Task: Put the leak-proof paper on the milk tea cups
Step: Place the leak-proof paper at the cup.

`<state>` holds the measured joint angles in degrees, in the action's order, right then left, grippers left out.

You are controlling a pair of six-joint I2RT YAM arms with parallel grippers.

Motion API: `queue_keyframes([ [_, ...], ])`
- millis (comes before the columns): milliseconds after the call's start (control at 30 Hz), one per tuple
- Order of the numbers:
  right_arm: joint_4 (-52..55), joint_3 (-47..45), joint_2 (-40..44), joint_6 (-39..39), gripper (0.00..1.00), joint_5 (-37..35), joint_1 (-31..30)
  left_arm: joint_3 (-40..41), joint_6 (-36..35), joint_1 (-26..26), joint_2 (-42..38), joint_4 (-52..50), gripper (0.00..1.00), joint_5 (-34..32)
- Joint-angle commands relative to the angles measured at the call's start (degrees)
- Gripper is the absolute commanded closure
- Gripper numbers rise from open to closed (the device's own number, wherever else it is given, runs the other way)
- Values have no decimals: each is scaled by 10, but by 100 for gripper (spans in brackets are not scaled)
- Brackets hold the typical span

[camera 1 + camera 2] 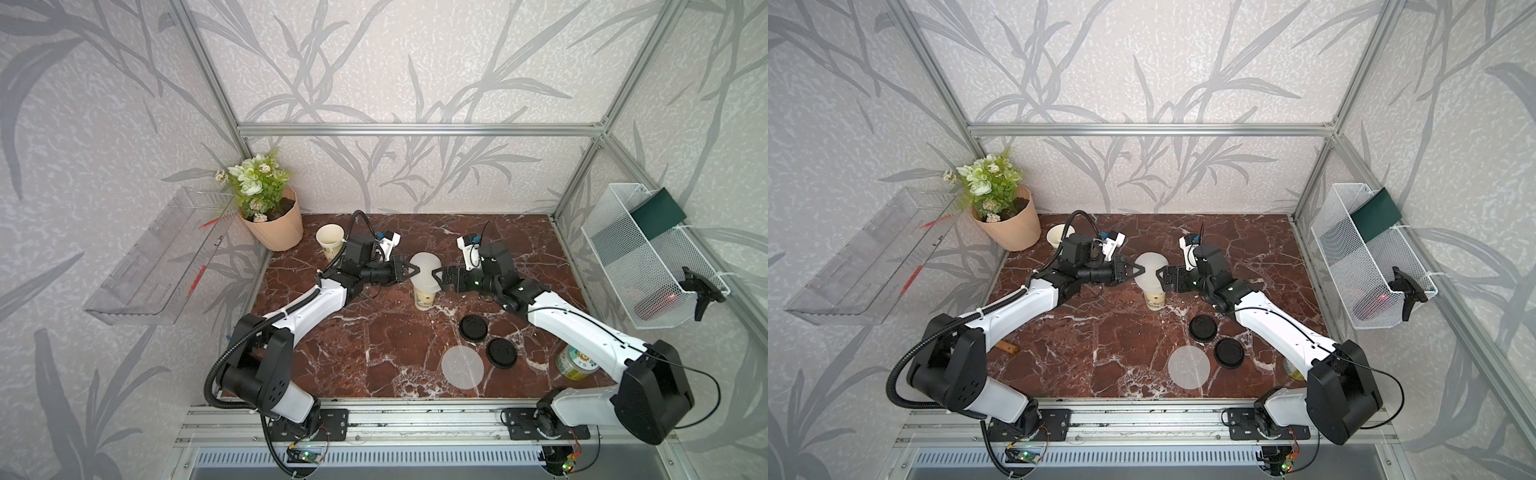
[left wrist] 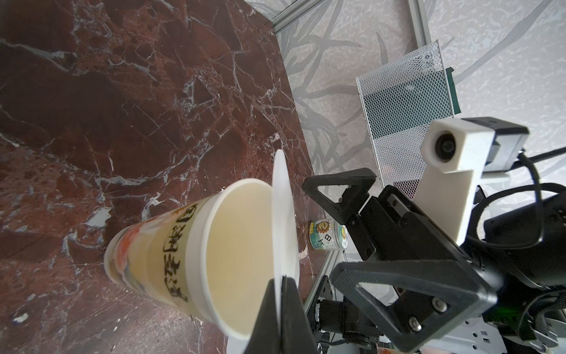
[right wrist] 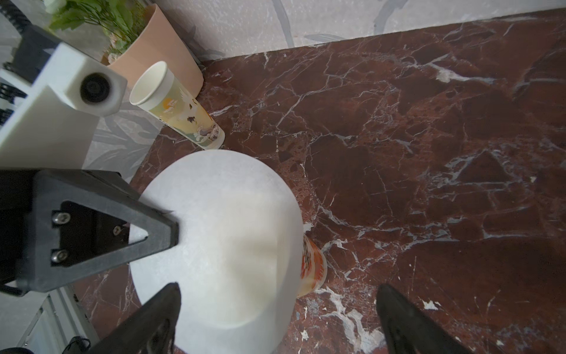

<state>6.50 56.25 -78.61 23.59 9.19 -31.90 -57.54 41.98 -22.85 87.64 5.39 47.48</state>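
Found the left hand [image 1: 415, 271] clamped shut on the edge of one leak-proof paper disc [image 1: 426, 268]. Saw that disc [image 2: 283, 214] edge-on in the left wrist view, with the gripping fingertips [image 2: 275, 318] cut off by the frame. Saw it tilted over the mouth of a milk tea cup [image 1: 424, 298] near the middle of the tabletop [image 1: 374, 340], not lying flat, with the cup's inside open to the left wrist view. Lost the cup's upper half under the disc in both top views.

Saw the right hand [image 1: 435, 275] just across the disc, fingers [image 3: 153, 318] spread wide and gripping nothing, both cut off by the frame in the right wrist view. Could not tell whether the nearer one touched the paper.

Spotted the second cup [image 1: 329, 239] uncovered near the far left corner, just beside the peach flower pot [image 1: 276, 232], its side partly hidden by the left arm's cable [image 1: 351, 226]. Noted the second disc [image 1: 462, 368] flat near the front edge, right of centre, close to two black lids [image 1: 473, 328]. Made out only part of a small printed can [image 1: 575, 363] behind the right arm [image 1: 573, 324] near the right edge; could not read its label
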Motion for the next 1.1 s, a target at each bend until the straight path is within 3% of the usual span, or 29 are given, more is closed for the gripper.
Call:
queue_keyframes([
  [0, 39, 23, -17, -26, 1, -45, -6, 6, -9, 7, -3, -4, 100, 10],
  [367, 51, 46, -50, -34, 1, -67, -10, 4, -7, 23, 6, -11, 97, 6],
  [833, 44, 41, -45, -32, 1, -76, -10, 7, -17, 36, 8, -20, 69, 9],
  [1067, 46, 40, -33, -35, 1, -87, -10, 9, -24, 42, 6, -32, 70, 4],
])
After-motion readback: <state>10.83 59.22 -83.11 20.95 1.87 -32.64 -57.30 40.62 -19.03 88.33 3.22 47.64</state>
